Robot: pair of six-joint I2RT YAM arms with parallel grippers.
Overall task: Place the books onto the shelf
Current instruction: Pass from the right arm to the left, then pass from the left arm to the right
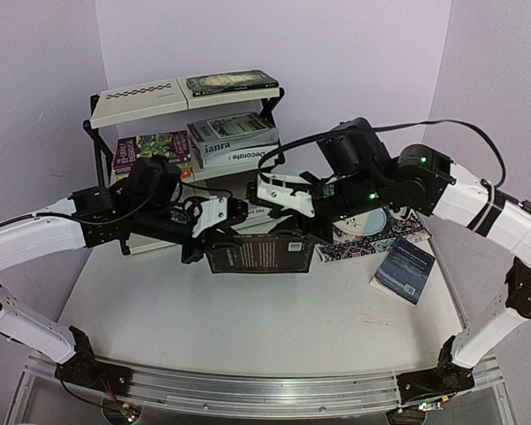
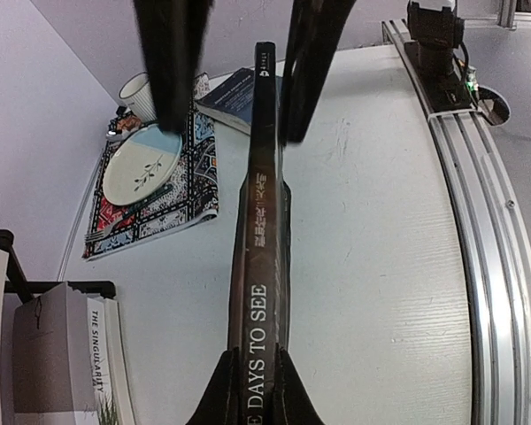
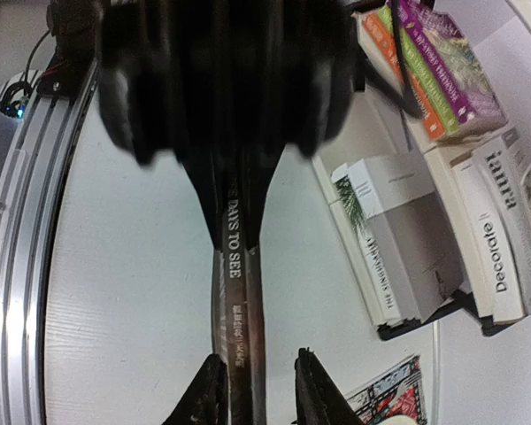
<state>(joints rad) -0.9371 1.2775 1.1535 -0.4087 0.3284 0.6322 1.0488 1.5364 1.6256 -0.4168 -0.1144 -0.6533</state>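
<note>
the white table [image 1: 248, 328] fills a corner of pale lilac walls [image 1: 336, 53], with an aluminium rail [image 1: 265, 390] along the bottom of the top view. above mid-table a black book [image 1: 261, 255] hangs between the two arms, clear of the surface. the left gripper [image 2: 252, 390] is clamped on one end of its spine. the right gripper [image 3: 261, 390] straddles the other end with jaws slightly apart, a gap showing beside the book. the shelf [image 1: 142, 99] stands at upper left by the wall, holding a dark book [image 1: 232, 83] on top and the "laura" and "decorate" stack [image 1: 234, 142] below. at right lie a dark blue book [image 1: 405, 268] and a patterned placemat [image 2: 150, 208] bearing a plate [image 2: 142, 164].
</note>
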